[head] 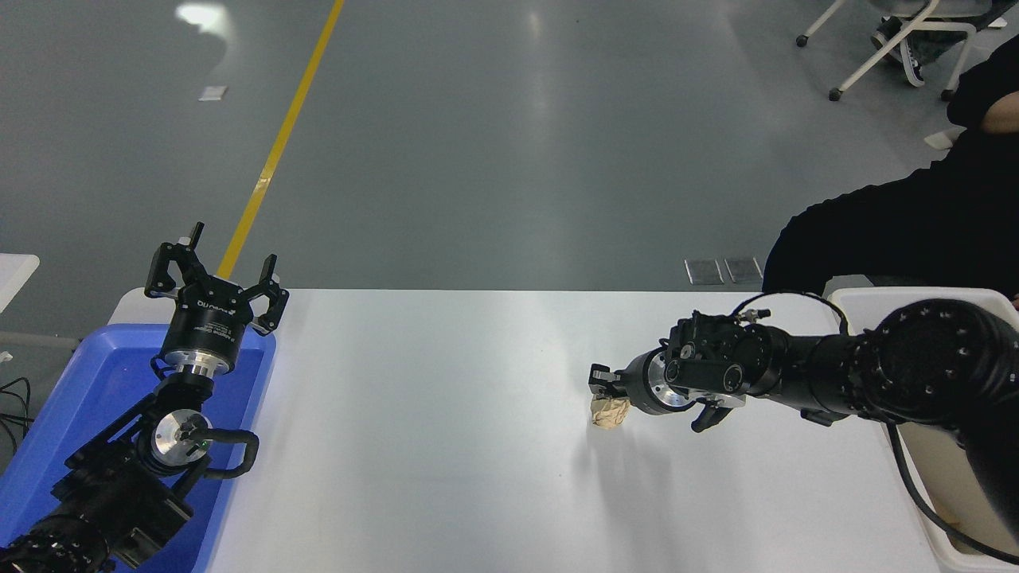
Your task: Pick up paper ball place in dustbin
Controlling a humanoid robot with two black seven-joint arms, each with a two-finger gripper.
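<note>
The tan paper ball (610, 414) is pinched in my right gripper (605, 395), which is shut on it right of the table's middle. Part of the ball is hidden by the fingers, and it looks squeezed and small. It hangs at or just above the white table (446, 414). The right arm reaches in from the right edge. The cream-white dustbin (876, 299) stands at the table's right end, partly hidden behind the right arm. My left gripper (215, 274) is open and parked above the table's left end.
A shallow blue tray (87, 382) lies at the left end under the left arm. A person in black (915, 223) sits at the far right beside the dustbin. A wheeled chair (899, 40) stands on the floor behind.
</note>
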